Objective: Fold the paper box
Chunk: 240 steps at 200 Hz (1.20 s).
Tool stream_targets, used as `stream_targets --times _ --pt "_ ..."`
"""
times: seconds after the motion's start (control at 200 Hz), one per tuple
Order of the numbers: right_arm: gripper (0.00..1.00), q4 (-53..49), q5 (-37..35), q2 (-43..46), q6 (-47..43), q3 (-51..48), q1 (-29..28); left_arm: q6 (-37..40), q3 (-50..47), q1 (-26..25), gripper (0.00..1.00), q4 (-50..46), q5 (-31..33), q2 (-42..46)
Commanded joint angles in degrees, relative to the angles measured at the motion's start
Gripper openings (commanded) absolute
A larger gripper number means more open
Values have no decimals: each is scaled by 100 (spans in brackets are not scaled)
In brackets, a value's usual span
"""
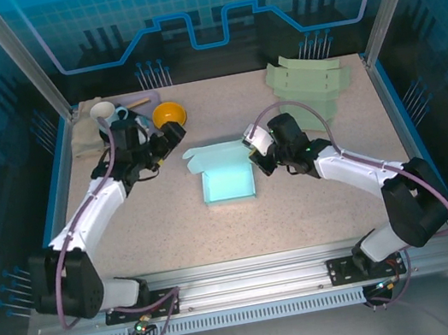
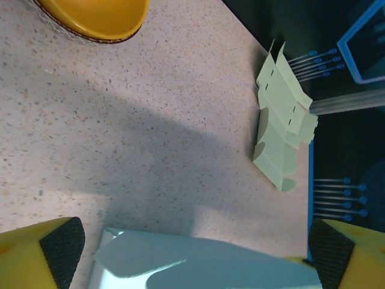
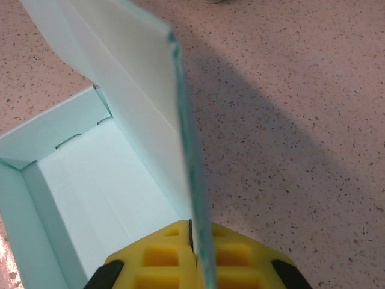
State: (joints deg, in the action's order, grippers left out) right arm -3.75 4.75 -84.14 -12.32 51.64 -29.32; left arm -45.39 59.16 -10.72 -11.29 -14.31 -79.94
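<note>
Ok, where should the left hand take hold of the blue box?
Probably the loose back flap, pinched across its thin edge from the left rear. It sticks out free of the box, the open left hand faces it, and the right hand is shut on the flap's right end.

Speckled table (image 1: pixel 172 220) with box (image 1: pixel 228 182), bowl (image 1: pixel 169 114), blanks (image 1: pixel 309 81)

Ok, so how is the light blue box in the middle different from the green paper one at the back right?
The blue box has walls standing, like an open tray; the green box lies as a loose, unfolded blank. The blue box sits mid-table, one flap pinched by the right gripper; the green box lies untouched at the far right corner. Both are thin card.
</note>
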Motion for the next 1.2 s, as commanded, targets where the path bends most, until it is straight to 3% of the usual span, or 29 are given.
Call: stream_targets --times 0.0,0.445,0.655,0.845,1.195 --pt "0 302 -89 30 -137 -49 -12 -716 187 -226 99 -315 128 -419" --pt "0 519 -517 11 327 -240 -211 -1374 462 -1072 99 -222 398 -1068" --pt "0 651 -1138 -118 1315 -313 -479 -1650 446 -1311 93 -85 534 -1120" --pt "0 665 -1544 -234 2275 -363 -700 -1614 418 -1612 78 -127 739 -1208" --pt "0 804 -2032 -103 3465 -606 -1150 -1386 -134 -1759 76 -303 1277 -1002"
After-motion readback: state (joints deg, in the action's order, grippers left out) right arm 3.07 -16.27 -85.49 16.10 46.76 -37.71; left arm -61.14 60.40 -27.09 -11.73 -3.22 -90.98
